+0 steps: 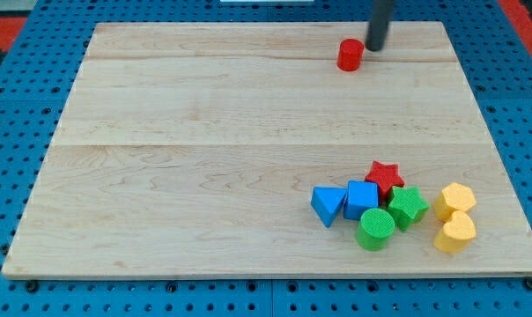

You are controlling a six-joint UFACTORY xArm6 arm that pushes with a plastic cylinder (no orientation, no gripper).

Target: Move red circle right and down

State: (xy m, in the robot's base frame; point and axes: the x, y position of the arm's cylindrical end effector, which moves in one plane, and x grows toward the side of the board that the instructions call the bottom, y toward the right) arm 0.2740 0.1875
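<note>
Sitting near the bench's (160,106) top edge, the red circle (350,55) is touching my tip (374,47) on its upper right; no jaws exist here. Pushing from that side is risking sending it left, away from target.

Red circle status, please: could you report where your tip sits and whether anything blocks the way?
My tip just right of the red circle, near the view's top. Block cluster, red star uppermost, sits down-right. Path otherwise open.
</note>
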